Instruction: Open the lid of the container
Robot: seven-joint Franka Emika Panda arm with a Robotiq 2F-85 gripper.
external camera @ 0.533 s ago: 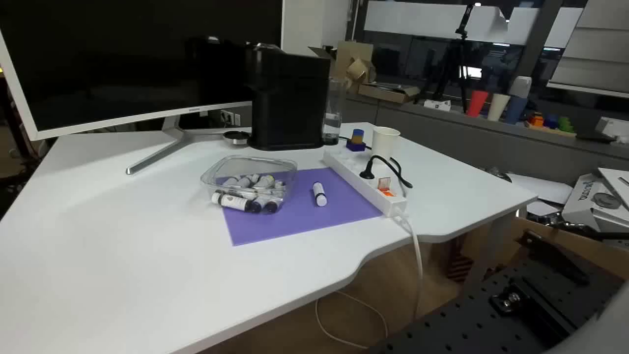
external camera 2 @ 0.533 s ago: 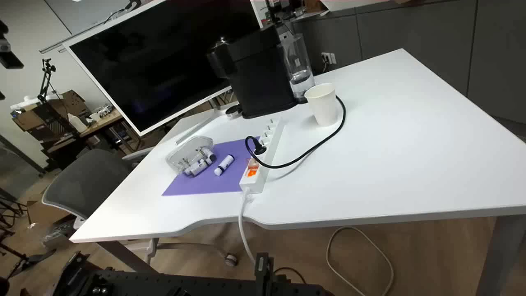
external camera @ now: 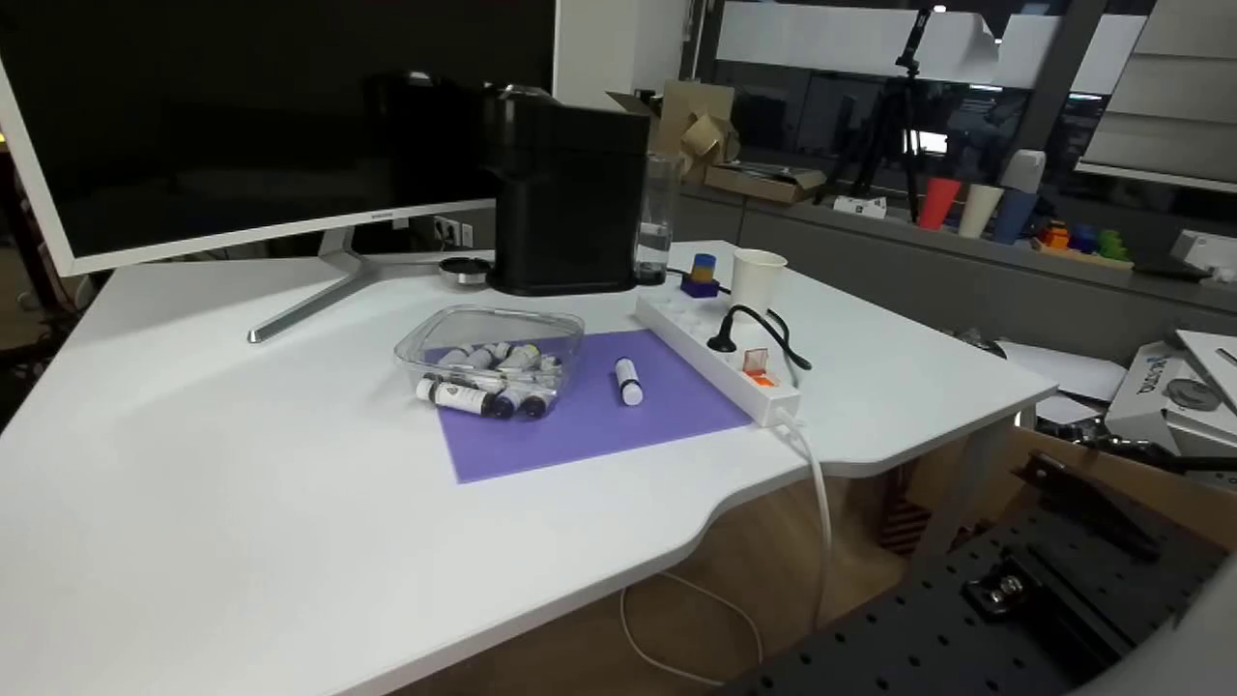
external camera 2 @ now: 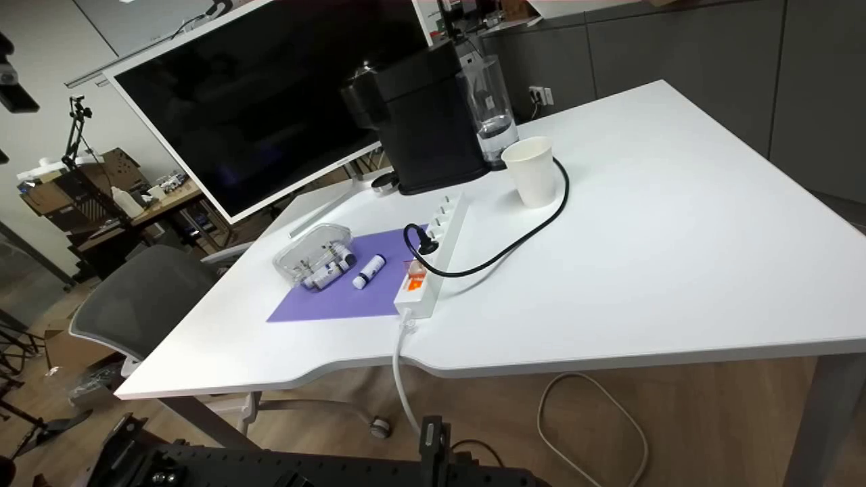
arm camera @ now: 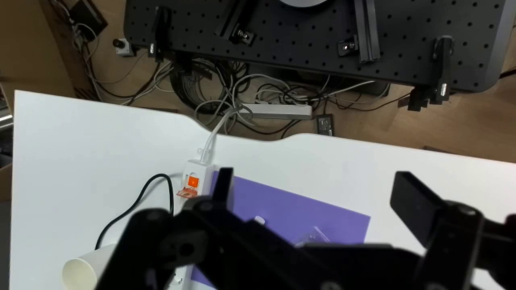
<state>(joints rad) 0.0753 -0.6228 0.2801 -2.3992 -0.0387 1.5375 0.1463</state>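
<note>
Two dark fingers of the gripper stand wide apart in the wrist view, with one purple mat and one white table showing in the gap between them. One clear plastic container lies across the mat's edge, partly on the table, in both exterior views. More than five white-and-black cylinders show through its wall; they overlap, so I cannot give an exact count, nor tell whether its top is covered. One loose cylinder lies on the mat near the container. Around them on the table I count one power strip with one black plug in it, one white cup, one tall black machine and one monitor. As for the fingers, the wrist view shows only a clear piece of the container, between them and lower in the frame than their tips, the rest hidden behind the gripper's dark body. Both exterior views show the container untouched; it and the fingers are well apart.
</note>
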